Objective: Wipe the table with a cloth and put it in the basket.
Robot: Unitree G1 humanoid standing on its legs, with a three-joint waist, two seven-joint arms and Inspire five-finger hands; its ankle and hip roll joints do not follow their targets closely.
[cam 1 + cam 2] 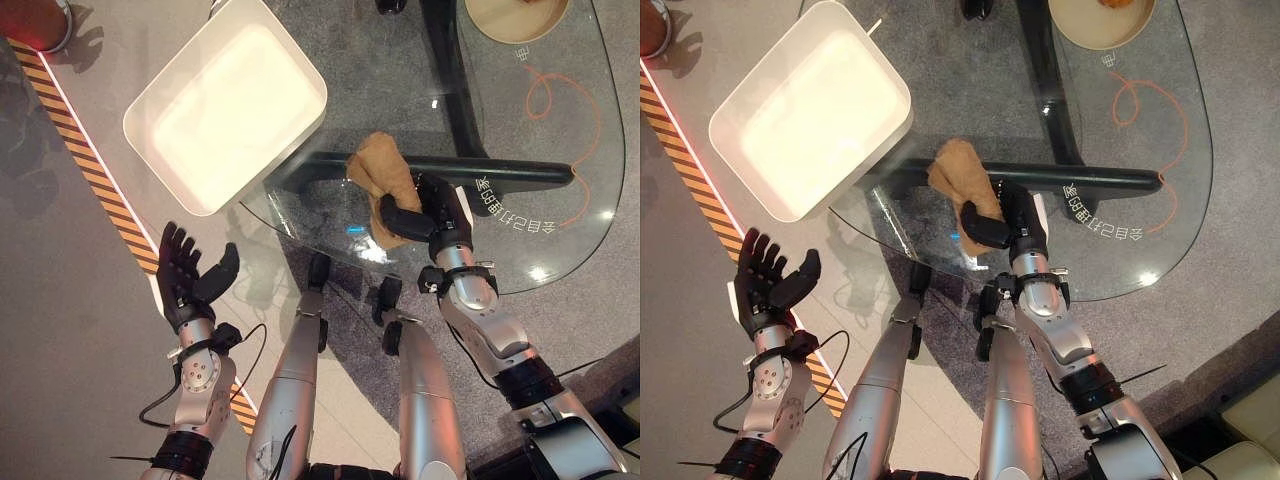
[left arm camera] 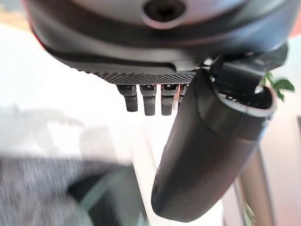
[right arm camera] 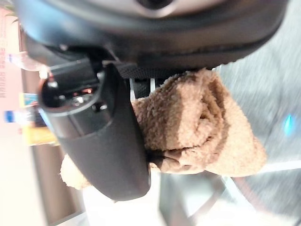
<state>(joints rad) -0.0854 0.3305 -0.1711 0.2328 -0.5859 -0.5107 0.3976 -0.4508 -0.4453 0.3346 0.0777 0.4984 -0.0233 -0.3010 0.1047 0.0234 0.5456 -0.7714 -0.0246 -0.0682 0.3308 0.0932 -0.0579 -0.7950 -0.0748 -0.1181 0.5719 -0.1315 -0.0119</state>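
Right hand (image 1: pixel 432 215) covered part of the tan cloth (image 1: pixel 380 180); its fingers were hidden under/behind the cloth, so grip beyond the thumb couldn't be fully read. In the right wrist view the cloth's (image 3: pixel 202 127) near end was hidden behind the thumb, background too blurred to tell. Left hand (image 2: pixel 207 155) in its wrist view: fingers mostly hidden by the palm, only tips seen; surroundings blurred. Round tan dish (image 1: pixel 515 18) at the glass table (image 1: pixel 560 240) far edge was cut off by the top edge. Red object (image 1: pixel 45 25) cut off top-left corner, unidentifiable. White basket (image 1: pixel 160 150) top corner was cut off.
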